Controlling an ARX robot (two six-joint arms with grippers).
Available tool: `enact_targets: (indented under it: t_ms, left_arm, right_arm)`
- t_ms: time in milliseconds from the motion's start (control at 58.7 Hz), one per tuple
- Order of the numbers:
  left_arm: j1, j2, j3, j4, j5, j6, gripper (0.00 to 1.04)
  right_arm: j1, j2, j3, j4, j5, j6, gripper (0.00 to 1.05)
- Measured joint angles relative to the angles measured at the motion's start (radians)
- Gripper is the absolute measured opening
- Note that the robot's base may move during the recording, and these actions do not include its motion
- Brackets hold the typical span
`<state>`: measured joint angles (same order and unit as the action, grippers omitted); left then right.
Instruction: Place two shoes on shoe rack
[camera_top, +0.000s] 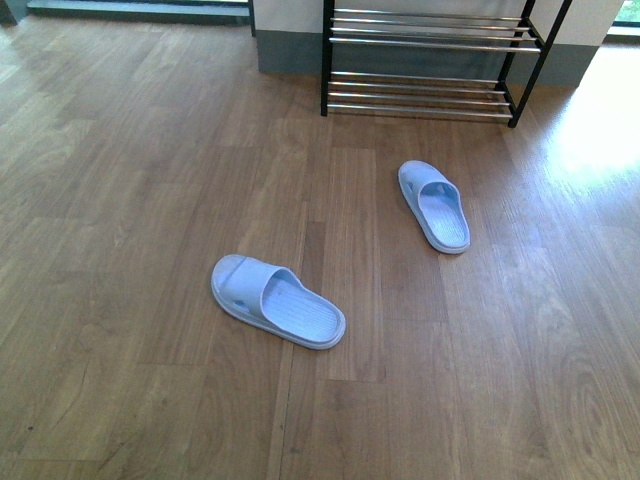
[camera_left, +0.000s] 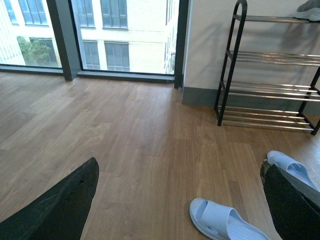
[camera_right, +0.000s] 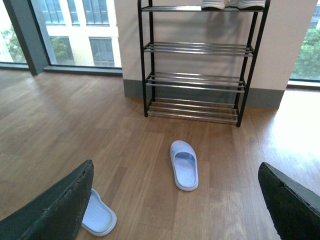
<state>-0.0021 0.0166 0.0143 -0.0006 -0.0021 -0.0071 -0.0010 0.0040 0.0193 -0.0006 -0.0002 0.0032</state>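
The shoe rack (camera_top: 430, 45) stands against the far wall, black-framed with chrome bars (camera_right: 197, 48), and also shows in the left wrist view (camera_left: 270, 57). On its top tier rest two shoes with white soles (camera_right: 232, 4), cut off by the picture's edge; a grey and white part of one (camera_left: 310, 10) shows from the left wrist. My left gripper (camera_left: 180, 165) is open above bare floor. My right gripper (camera_right: 176, 166) is open too, with nothing between its fingers (camera_right: 55, 210). Neither arm shows in the front view.
Two light-blue slippers lie on the wooden floor: one (camera_top: 278, 302) nearer and to the left, one (camera_top: 435, 205) closer to the rack. Both also show from the wrists (camera_left: 225, 222) (camera_right: 184, 165). Tall windows (camera_left: 100, 35) run along the far side, left of the rack.
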Motion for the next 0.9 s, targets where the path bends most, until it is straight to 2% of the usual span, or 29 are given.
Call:
enact_targets:
  t_ms: [902]
  left_arm:
    - [0.000,0.000,0.000,0.000,0.002,0.000,0.95]
  right_arm:
    - [0.000,0.000,0.000,0.000,0.000,0.000,0.95]
